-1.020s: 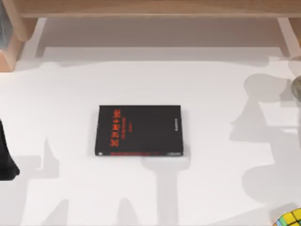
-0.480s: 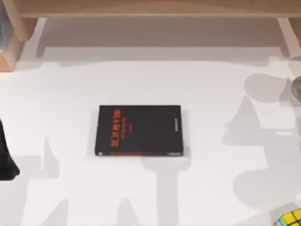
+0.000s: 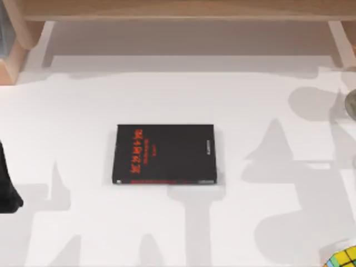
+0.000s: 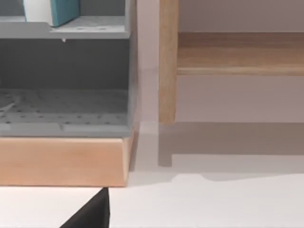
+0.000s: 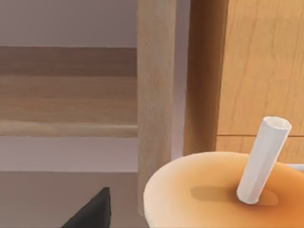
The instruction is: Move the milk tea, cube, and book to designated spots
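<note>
Top view puts a black book with red lettering (image 3: 165, 154) flat near the middle of the white table (image 3: 167, 94), its long axis running left to right and its spine along the lower edge. Nothing lies against it. At the lower right corner of the frame the cube (image 3: 342, 258) is cut by the edge, showing yellow, green and blue tiles in a black grid. At the right edge, about mid-height, a sliver of a round rim shows, too little to name. A wooden shelf frame (image 3: 178, 11) spans the top of the frame, and a dark part of the left arm (image 3: 6, 186) sits at the left edge.

Left wrist view faces a grey perforated rack (image 4: 66, 104) on a wooden base, and on its upper tier stands a teal and white box. A wooden post (image 4: 167, 61) rises just beside the rack.

Right wrist view sits close above the milk tea (image 5: 223, 190), its tan surface and white straw (image 5: 262, 159) leaning toward the upper right, with a wooden post just behind it.

Whether either gripper's jaws are spread or pressed together, I cannot tell.
</note>
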